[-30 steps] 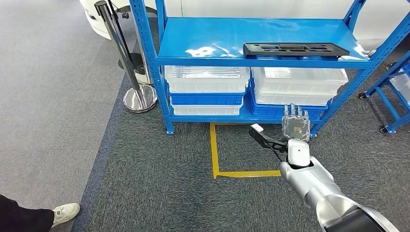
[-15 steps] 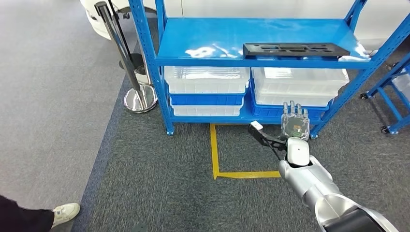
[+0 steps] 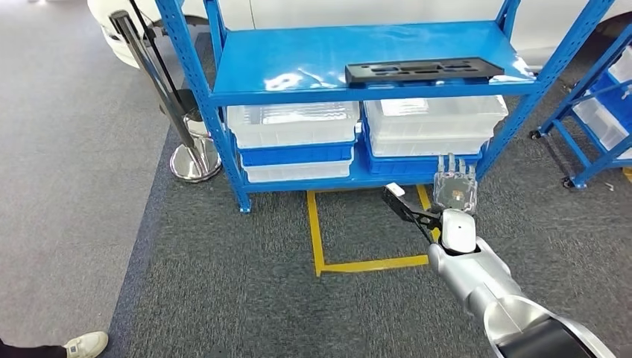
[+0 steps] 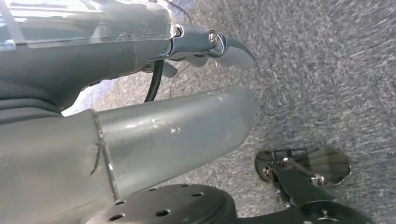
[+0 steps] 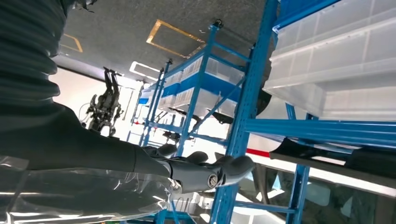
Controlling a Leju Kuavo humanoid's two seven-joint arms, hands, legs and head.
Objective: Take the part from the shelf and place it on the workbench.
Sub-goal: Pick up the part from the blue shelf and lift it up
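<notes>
The part (image 3: 423,70) is a long, flat black plate lying along the front right edge of the blue shelf's (image 3: 298,60) upper level. My right hand (image 3: 454,192) hovers in front of the shelf's lower level, below the part, with fingers straight, thumb spread and nothing in it. In the right wrist view the right hand (image 5: 187,172) points at a blue shelf post (image 5: 243,116), and the part's dark edge (image 5: 336,156) lies beyond it. My left hand (image 4: 140,70) hangs over grey carpet with its fingers extended, holding nothing.
Clear plastic bins (image 3: 294,123) fill the lower level. A stanchion with a chrome base (image 3: 195,160) stands left of the shelf. Yellow floor tape (image 3: 317,239) marks the carpet in front. Another blue rack (image 3: 596,112) is at the right, and a person's shoe (image 3: 86,344) at the bottom left.
The whole picture has shifted left and the shelf looks slightly turned, so the camera moved. My right hand keeps the same pose in front of me.
</notes>
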